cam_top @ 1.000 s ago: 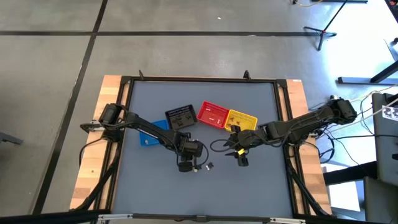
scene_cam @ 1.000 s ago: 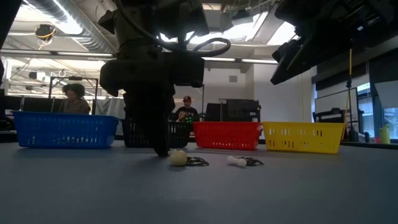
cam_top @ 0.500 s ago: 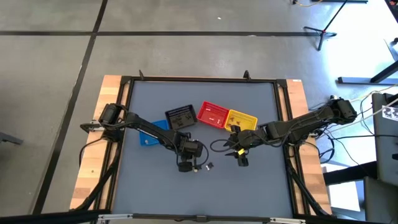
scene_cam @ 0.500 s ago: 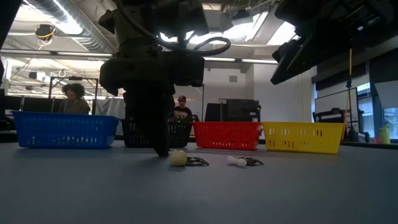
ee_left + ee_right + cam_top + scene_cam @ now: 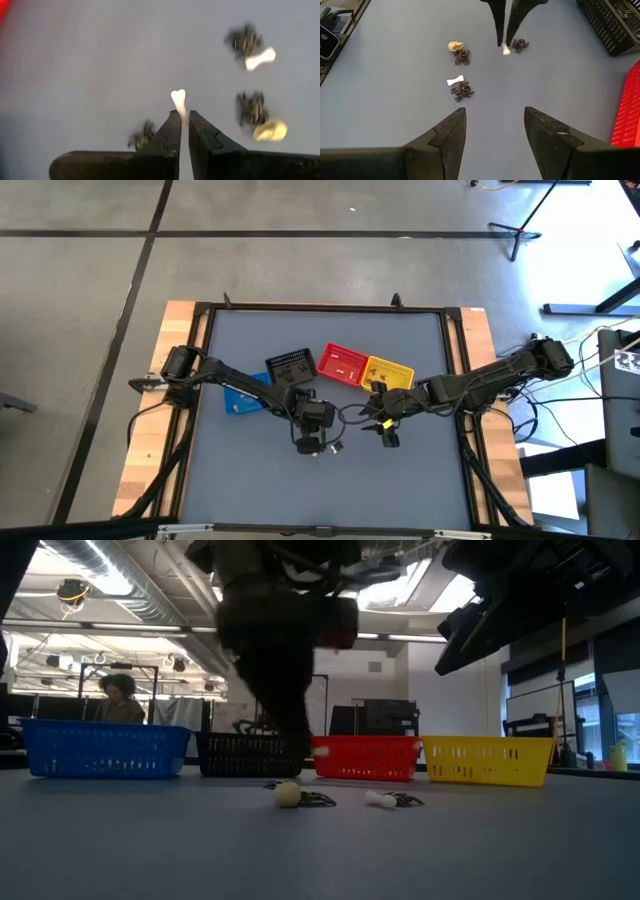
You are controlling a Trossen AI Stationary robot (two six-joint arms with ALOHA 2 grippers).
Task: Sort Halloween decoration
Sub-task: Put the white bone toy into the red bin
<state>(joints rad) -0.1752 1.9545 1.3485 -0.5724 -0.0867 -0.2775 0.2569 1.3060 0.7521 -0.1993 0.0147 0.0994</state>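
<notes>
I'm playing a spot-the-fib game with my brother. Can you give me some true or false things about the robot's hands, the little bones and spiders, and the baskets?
1. The left hand is shut on a white bone. True.
2. The right hand holds a spider. False: it is open and empty.
3. Another white bone lies on the table. True.
4. The cream skull sits in the yellow basket. False: it lies on the table beside a black spider.
5. The red basket stands between the black basket and the yellow one. True.
</notes>
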